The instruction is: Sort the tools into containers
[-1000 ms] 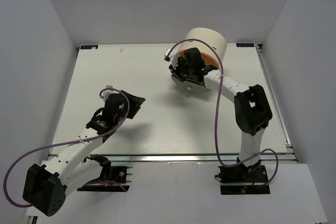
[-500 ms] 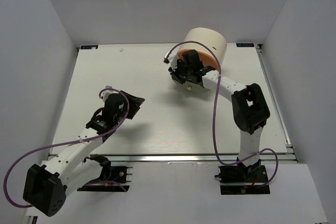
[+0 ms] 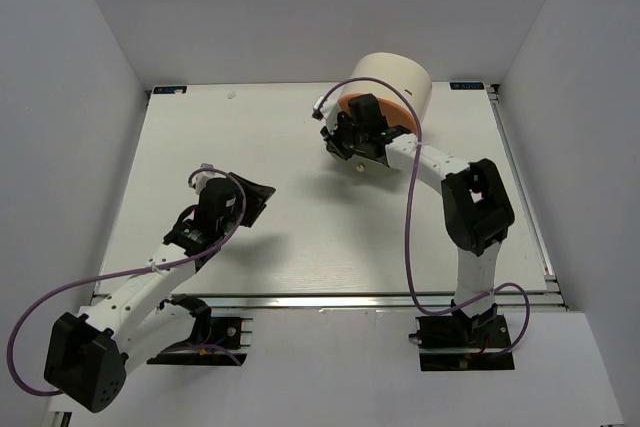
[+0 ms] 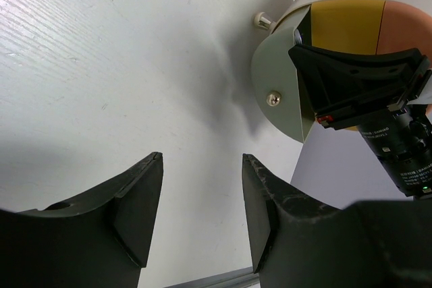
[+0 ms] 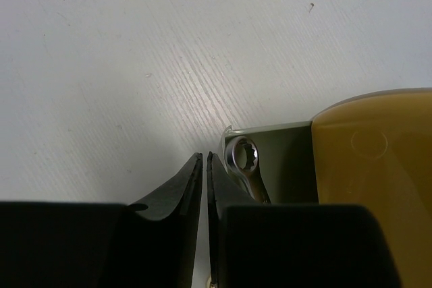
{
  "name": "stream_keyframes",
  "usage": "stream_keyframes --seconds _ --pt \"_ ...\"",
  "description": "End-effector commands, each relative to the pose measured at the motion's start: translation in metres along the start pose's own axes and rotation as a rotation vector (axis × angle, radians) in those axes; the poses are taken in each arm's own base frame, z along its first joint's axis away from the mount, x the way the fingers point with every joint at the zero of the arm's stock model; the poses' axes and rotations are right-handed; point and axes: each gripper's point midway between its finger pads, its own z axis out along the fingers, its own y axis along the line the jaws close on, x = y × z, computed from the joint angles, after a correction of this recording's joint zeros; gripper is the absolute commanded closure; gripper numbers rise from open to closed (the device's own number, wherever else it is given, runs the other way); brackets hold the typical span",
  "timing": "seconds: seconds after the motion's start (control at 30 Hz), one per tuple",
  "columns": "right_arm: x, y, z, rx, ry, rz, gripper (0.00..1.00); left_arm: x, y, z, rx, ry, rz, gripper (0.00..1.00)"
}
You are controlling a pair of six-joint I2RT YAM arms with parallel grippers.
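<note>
The right gripper [image 5: 204, 161] was pinched almost shut with nothing in it. It sat right next to the one silver wrench [image 5: 244, 161], which lay in the pulled-out grey-green drawer [image 5: 287, 143]; I could not tell if they touched. The left gripper [image 4: 202, 166] was partly open and empty over the table [image 3: 300, 237], near its left side, while one cream cabinet [image 3: 400, 75] stood by the far edge showing three drawers, counting the yellow drawer [image 5: 371, 187] and the orange drawer [image 4: 407, 25], with the right arm in front of it.
</note>
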Motion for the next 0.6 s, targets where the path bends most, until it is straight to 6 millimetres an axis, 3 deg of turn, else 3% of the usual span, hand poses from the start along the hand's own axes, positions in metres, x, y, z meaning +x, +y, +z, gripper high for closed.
stream_keyframes --seconds 0.0,0.57 --pt "-0.034 -0.009 -0.007 0.024 -0.083 -0.019 0.88 -0.003 0.002 0.000 -0.007 -0.012 0.000 0.40" --pt "-0.052 -0.008 -0.011 0.019 -0.139 0.001 0.88 -0.002 0.004 0.001 -0.011 -0.008 0.000 0.40"
